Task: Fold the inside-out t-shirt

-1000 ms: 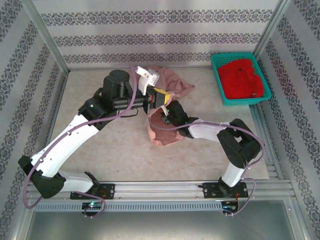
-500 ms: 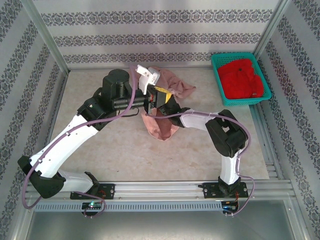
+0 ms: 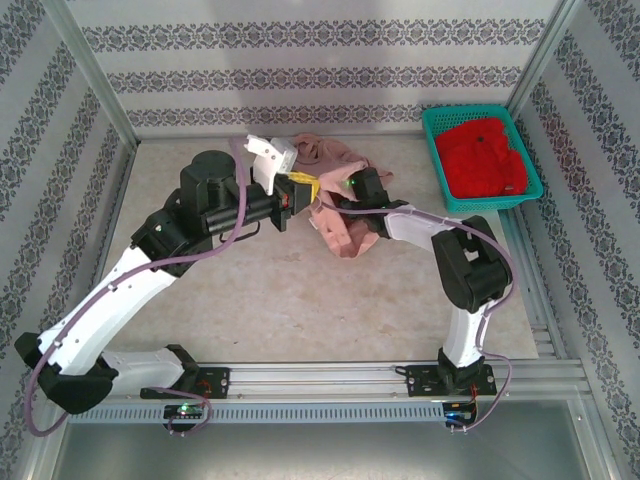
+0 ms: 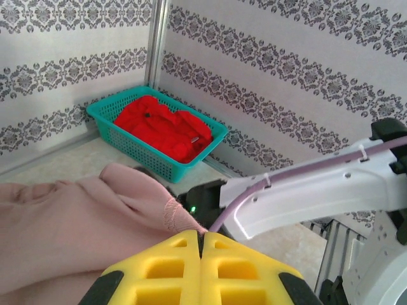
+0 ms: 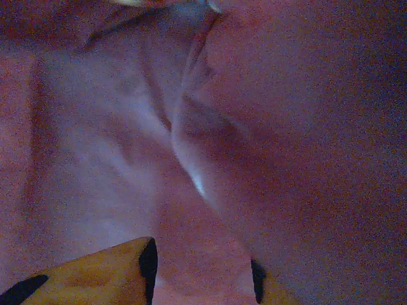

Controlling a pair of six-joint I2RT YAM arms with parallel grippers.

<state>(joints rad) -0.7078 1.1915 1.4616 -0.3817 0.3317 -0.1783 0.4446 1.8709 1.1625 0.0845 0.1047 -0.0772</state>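
Pinching the one inside-out t-shirt (image 3: pixel 340 232), held up over the far middle of the table (image 3: pixel 250 300), with the shut fingers (image 4: pixel 165 273) of the left gripper (image 4: pixel 202 236). Close against it, the right gripper (image 5: pixel 200 270), fingers (image 5: pixel 95 273) apart. Far right: one teal basket (image 3: pixel 436 160) with one red garment (image 3: pixel 485 160).

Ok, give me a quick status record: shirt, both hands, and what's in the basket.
t-shirt: held up over the far middle of the table, not yet folded
left hand: shut, pinching an edge of the shirt
right hand: open, nosed close into the cloth
basket: far right corner, apart from the shirt
basket contents: red garment
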